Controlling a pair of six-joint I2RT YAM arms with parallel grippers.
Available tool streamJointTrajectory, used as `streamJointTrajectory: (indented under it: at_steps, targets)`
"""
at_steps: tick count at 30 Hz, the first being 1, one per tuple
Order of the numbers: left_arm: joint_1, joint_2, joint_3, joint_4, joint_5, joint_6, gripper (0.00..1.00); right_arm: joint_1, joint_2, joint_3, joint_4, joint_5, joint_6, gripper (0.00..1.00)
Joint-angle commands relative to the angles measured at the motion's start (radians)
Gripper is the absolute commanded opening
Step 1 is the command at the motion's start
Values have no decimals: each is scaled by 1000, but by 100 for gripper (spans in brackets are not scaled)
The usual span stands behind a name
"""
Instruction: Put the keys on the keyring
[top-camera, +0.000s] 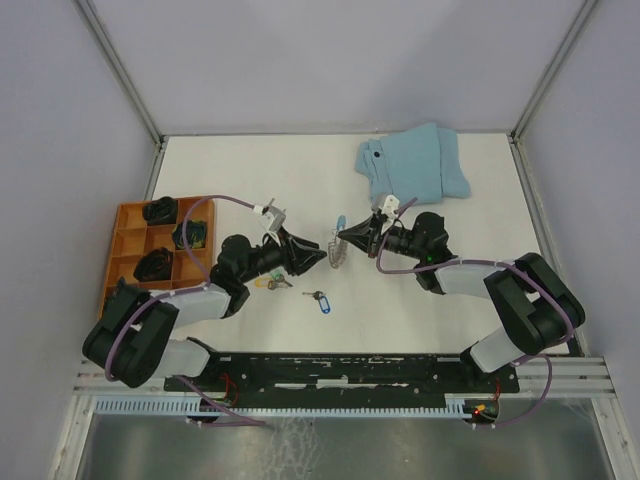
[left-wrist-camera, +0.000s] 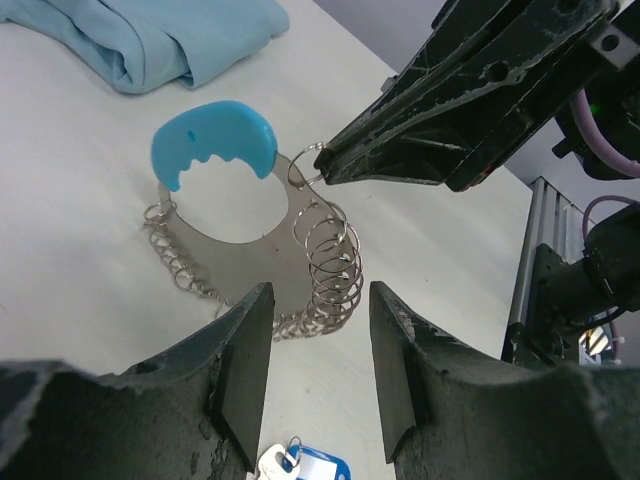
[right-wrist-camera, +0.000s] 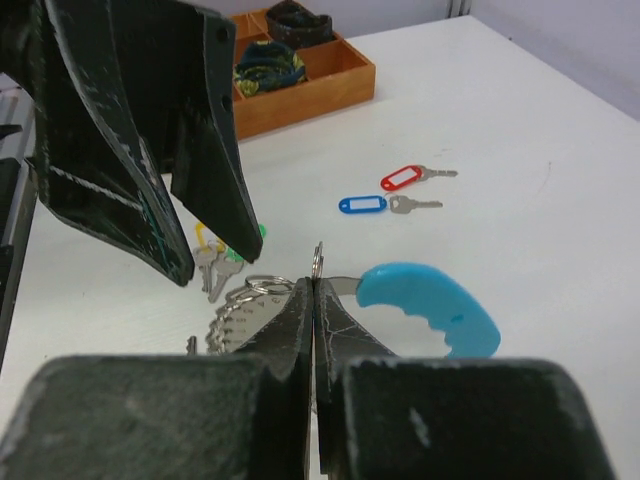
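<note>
The keyring (left-wrist-camera: 325, 270) is a loop of metal rings with a bright blue curved handle (left-wrist-camera: 215, 140). It is tilted up off the table in front of my left gripper (left-wrist-camera: 320, 370), which is open with nothing between its fingers. My right gripper (right-wrist-camera: 316, 285) is shut on a small ring at the keyring's top, next to the blue handle (right-wrist-camera: 430, 305). From above, both gripper tips meet at the keyring (top-camera: 340, 252). The keys lie loose on the table: a blue-tagged key (top-camera: 320, 300), a red-tagged one (right-wrist-camera: 405, 178), and yellow- and green-tagged keys (right-wrist-camera: 222, 255).
An orange compartment tray (top-camera: 125, 245) holding dark items stands at the left. A folded light-blue cloth (top-camera: 412, 165) lies at the back right. Metal frame posts mark the table's back corners.
</note>
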Motion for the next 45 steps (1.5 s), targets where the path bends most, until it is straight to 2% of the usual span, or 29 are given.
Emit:
streamJointTrajectory:
  at_steps: [1, 7, 12, 16, 21, 25, 45]
  targets:
    - [4, 72, 32, 213, 39, -90, 50, 7, -2, -5, 175, 3, 86, 1]
    - [14, 129, 59, 290, 67, -108, 49, 11, 17, -18, 237, 0, 104, 1]
    - [64, 101, 43, 352, 131, -135, 48, 11, 34, -33, 278, 0, 104, 1]
    - [69, 43, 40, 289, 156, -100, 49, 12, 42, -40, 283, 2, 91, 1]
    - [75, 13, 57, 183, 104, -27, 48, 12, 59, -42, 323, -14, 107, 1]
    - [77, 58, 97, 177, 118, -17, 43, 12, 69, -45, 340, -25, 113, 1]
    - [74, 302, 239, 229, 291, -52, 38, 12, 89, -39, 357, -50, 121, 1]
